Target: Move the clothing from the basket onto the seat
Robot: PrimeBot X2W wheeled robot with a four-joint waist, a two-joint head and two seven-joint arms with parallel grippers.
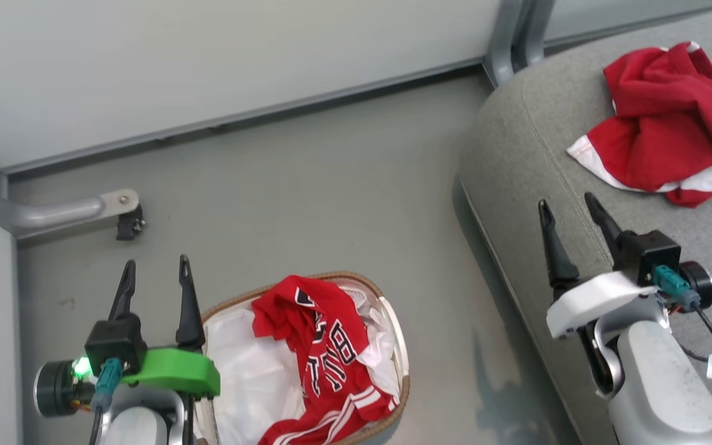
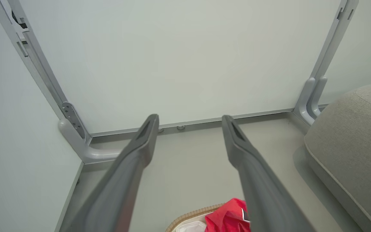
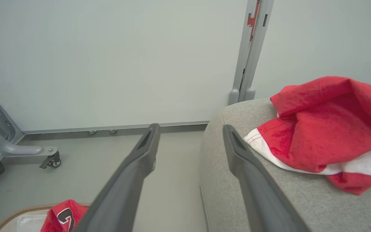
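A red jersey (image 1: 322, 355) with black-and-white lettering lies crumpled in the basket (image 1: 387, 309), over its white liner, low in the head view. Red shorts (image 1: 671, 123) with white trim lie bunched on the grey seat (image 1: 529, 142) at the upper right. My left gripper (image 1: 155, 269) is open and empty, just left of the basket above the floor. My right gripper (image 1: 567, 207) is open and empty over the seat's left edge, short of the shorts. The right wrist view shows the shorts (image 3: 327, 129) to the right of its fingers. The left wrist view catches the jersey (image 2: 229, 217) and basket rim (image 2: 188, 216) at the bottom.
Pale wall panels on grey metal frames close off the far side and left. A frame foot with a castor (image 1: 128, 222) juts onto the grey floor ahead of my left gripper. Bare floor (image 1: 331, 204) lies between basket and seat.
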